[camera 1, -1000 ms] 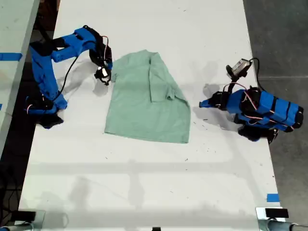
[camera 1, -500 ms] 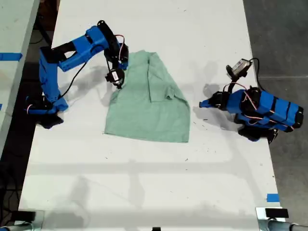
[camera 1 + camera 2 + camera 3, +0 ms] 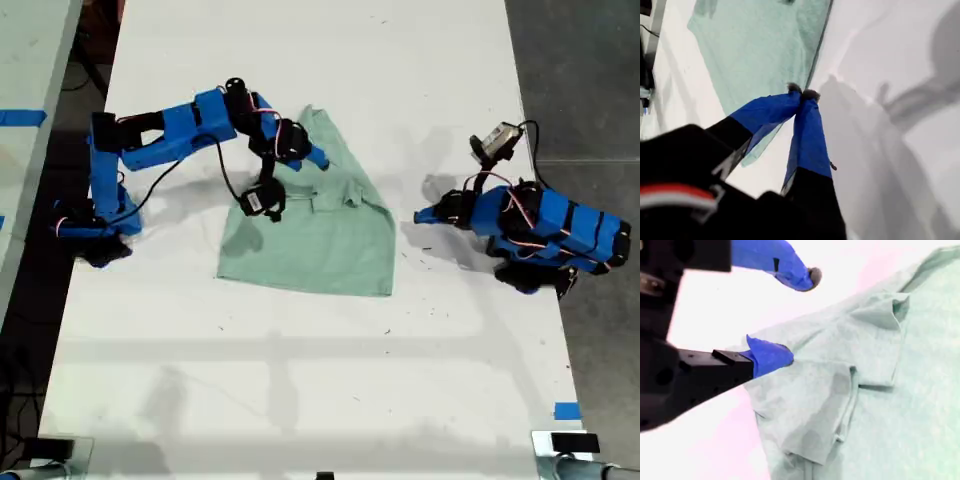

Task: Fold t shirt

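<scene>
My second hand (image 3: 790,315) is open, jaws spread wide. Lower fingertip (image 3: 771,356) sits at the shirt (image 3: 880,405) edge, w/ the upper one clear above it over bare surface (image 3: 700,450). In the exterior view that arm reaches in from the view's left, hand (image 3: 312,158) over the shirt's (image 3: 320,235) upper part, near the folded-in sleeve.

Shirt: pale mint, partly folded, lying flat near the middle of the white surface (image 3: 300,400). Top end narrows to a point, bottom hem wide and straight. Bunched folds right by the second hand's tips.

My first hand (image 3: 802,95) is closed, tips touching, nothing between them. It hovers just off the shirt's (image 3: 760,45) edge, over bare surface (image 3: 890,150); no cloth gripped. In the exterior view its arm sits low and tucked at the view's right, hand (image 3: 422,216) apart from the shirt's right edge.
</scene>
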Available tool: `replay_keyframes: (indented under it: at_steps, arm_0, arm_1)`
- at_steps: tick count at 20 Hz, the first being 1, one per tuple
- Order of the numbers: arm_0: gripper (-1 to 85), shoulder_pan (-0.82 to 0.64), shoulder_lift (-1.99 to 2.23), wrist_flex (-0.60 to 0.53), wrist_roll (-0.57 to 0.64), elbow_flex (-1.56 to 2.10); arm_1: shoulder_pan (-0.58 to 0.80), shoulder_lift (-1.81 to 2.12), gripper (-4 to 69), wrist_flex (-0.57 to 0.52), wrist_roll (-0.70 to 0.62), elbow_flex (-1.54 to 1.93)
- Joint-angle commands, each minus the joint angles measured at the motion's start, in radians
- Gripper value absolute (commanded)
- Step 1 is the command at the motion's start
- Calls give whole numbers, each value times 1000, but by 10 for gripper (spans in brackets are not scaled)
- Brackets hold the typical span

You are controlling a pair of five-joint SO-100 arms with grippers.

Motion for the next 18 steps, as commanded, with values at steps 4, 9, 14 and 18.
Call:
replay_keyframes:
  at_steps: [4, 9, 14, 18]
  arm_0:
    - [-1, -123, 626, 123, 6, 121]
    - [-1, 26, 1540, -67, -178, 930]
    - [-1, 147, 1899, -360, -193, 1664]
    - [-1, 133, 2189, -428, -155, 2046]
  arm_1:
    - [-2, 18, 7, 3, 0, 52]
    - [0, 18, 7, 3, 0, 52]
    - [2, 18, 7, 3, 5, 54]
    - [5, 18, 7, 3, 8, 54]
